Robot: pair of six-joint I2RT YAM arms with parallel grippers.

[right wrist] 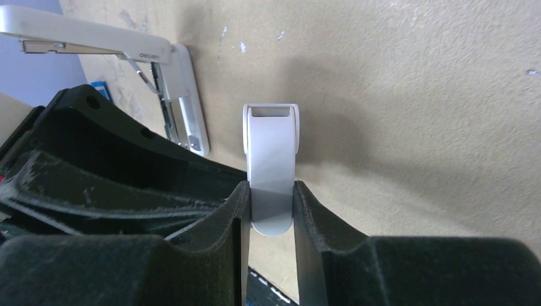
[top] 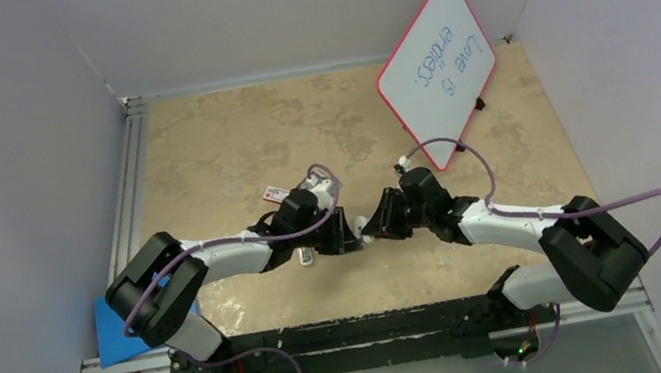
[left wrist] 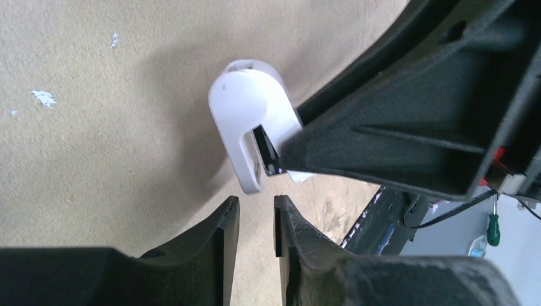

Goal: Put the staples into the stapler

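landmark: white stubby piece (right wrist: 271, 159), short w/ rounded ends, at mid table (top: 228, 143) between the two grippers; all places below are rel. to it.
right gripper (right wrist: 270, 189): pinching the white stubby piece, one finger pressed on each flat side; approx half of the piece sticks out past the tips.
left gripper (left wrist: 256, 207): just beside the piece, on its left, tips pointing at it but not touching; fingers a little apart w/ a narrow gap, nothing between them.
stapler (right wrist: 184, 76): near the piece, on its left; lies on the table opened at the hinge, top arm swung away from the base, metal channel showing. in top view mostly hidden under the left wrist (top: 306, 213).
staples (top: 275, 194): red-and-white box, flat on the table, left of the piece and farther from the arm bases, just beside the left wrist; cannot tell if it is open.
whiteboard (top: 437, 70): red rim, blue handwriting, stands tilted, well apart from the piece to the far right.
blue sheet (top: 118, 334): at table edge, well apart, near-left of the piece.
piece vs table: shadow below it; cannot tell if touching.
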